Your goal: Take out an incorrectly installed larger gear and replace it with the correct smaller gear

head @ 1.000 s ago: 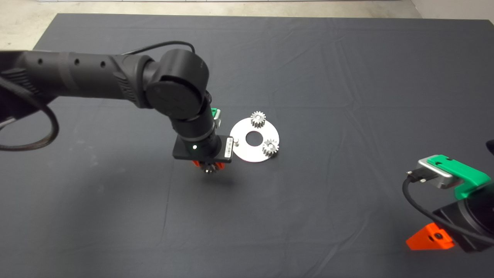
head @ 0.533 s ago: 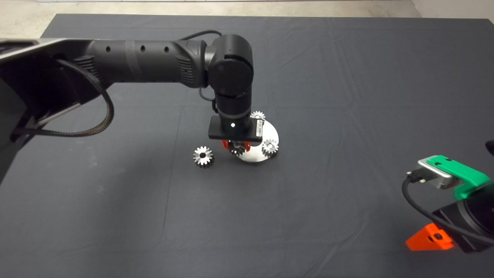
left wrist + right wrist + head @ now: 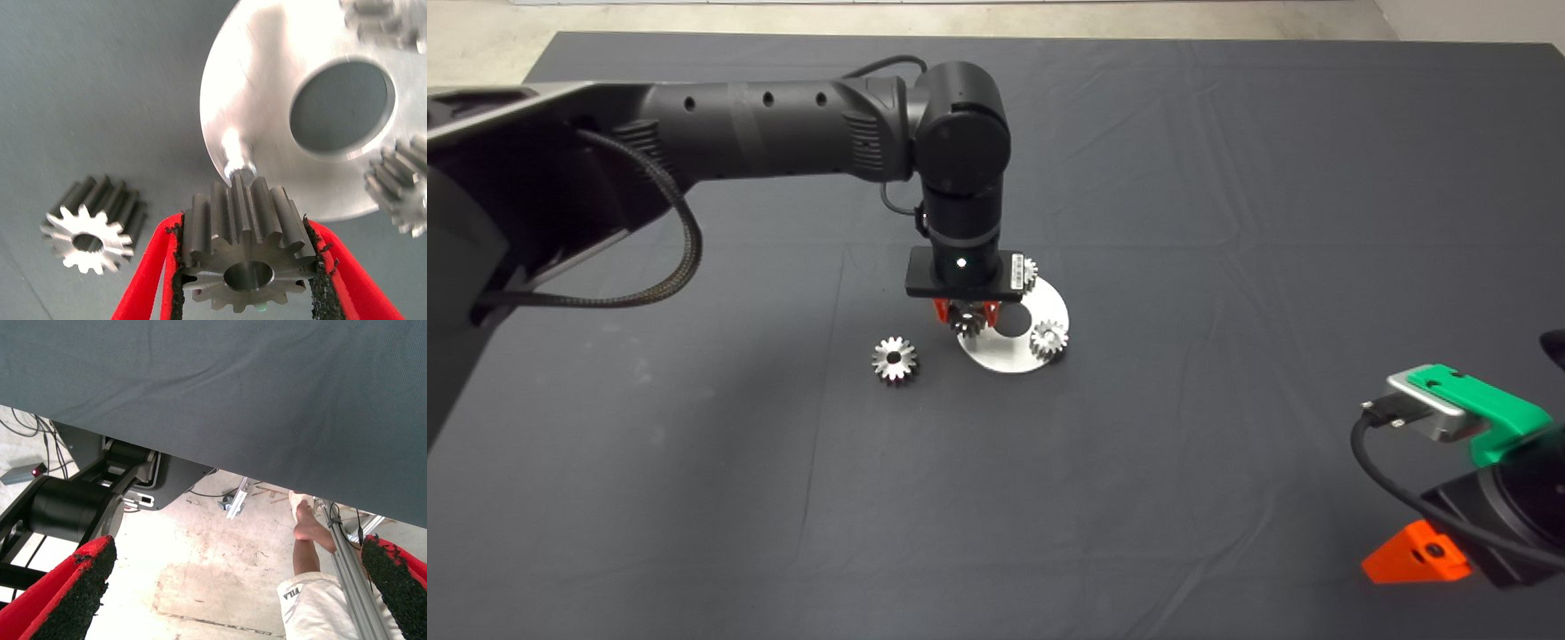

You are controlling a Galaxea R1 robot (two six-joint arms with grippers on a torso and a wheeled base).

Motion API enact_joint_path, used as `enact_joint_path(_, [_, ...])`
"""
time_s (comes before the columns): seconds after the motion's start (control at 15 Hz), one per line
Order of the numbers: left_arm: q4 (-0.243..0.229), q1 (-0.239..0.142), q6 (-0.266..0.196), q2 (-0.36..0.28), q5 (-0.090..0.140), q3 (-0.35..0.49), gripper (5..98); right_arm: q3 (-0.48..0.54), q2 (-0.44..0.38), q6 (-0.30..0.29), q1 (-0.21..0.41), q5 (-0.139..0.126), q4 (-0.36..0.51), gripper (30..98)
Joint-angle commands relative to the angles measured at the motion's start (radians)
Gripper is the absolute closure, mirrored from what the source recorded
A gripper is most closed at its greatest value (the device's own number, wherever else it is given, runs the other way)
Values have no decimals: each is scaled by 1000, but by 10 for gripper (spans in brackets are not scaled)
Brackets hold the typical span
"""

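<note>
1. Gripping a small silver steel spur gear with a round centre hole (image 3: 247, 248) by its toothed rim, both black pads of the left gripper (image 3: 967, 315) pressed against it.
2. Holding that smaller gear just above a short steel pin (image 3: 239, 155) at the left rim of a round silver plate with a centre hole (image 3: 1005, 360), near the mat's middle.
3. Lying flat on the dark mat (image 3: 1227, 222) just left of the plate: the wider, shiny steel larger gear (image 3: 895, 360), apart from everything.
4. Seated on the plate's far and right rims: two small silver gears (image 3: 1049, 338).
5. Parked off the mat's near right corner: right gripper (image 3: 240, 553), fingers spread wide, holding nothing.
</note>
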Motion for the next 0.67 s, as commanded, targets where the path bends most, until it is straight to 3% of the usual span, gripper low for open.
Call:
enact_joint_path(0.0, [-15,-26,49,6,41,-54,674,4,4,-3,9,-58,32,315])
enact_joint_path(0.13, [-15,-24,71,12,40,-73,674,3,4,-5,8,-58,31,316])
enact_joint_path(0.6, [-31,-20,71,30,40,-68,674,6,0,-6,9,-58,32,315])
